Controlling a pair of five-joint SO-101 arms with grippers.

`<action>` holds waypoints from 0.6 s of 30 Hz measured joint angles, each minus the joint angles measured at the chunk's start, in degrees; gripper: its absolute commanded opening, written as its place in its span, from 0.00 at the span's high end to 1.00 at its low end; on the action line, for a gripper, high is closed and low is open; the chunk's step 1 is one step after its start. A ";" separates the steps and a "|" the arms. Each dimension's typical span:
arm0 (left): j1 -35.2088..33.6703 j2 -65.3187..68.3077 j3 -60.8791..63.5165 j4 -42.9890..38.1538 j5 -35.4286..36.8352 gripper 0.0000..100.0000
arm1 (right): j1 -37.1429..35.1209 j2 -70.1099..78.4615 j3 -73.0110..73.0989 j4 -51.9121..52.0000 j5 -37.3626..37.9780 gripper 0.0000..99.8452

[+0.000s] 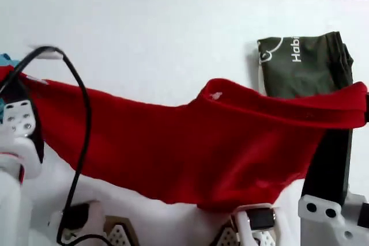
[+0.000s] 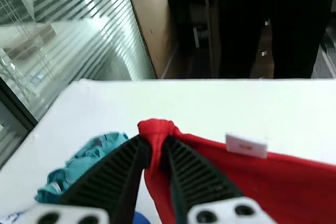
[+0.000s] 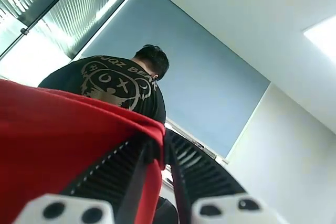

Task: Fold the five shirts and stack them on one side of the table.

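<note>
Far left of the high view, a crumpled teal shirt [image 1: 4, 60] lies on the desk [image 1: 144, 33], not yet done. L pincer [image 2: 155, 150] is clamped on one corner of the red shirt [image 1: 190, 142], which hangs stretched across mid frame w/ its lower edge sagging, prob so I can lay it flat for folding. Upper right, the folded green shirt [image 1: 305, 64] looks like the stack's start. At right edge, R pincer [image 3: 157, 153] grips the other corner

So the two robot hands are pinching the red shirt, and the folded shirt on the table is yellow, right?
Not quite. The folded shirt is dark green, not yellow, as the high view shows. The rest holds: the left gripper and the right gripper are both pinching the red shirt.
</note>
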 measured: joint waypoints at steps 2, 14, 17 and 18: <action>0.00 0.00 3.60 0.00 0.00 0.97 | 0.00 0.00 0.00 0.00 0.00 0.98; 0.00 -1.49 6.24 -1.32 0.00 0.97 | 0.00 0.09 -0.97 0.00 0.00 0.98; 0.00 -5.36 6.24 -1.14 0.00 0.97 | 0.00 -1.32 -3.16 0.18 0.00 0.98; 0.00 -6.77 6.24 -1.14 0.00 0.97 | 0.00 -1.49 -4.04 0.44 0.00 0.98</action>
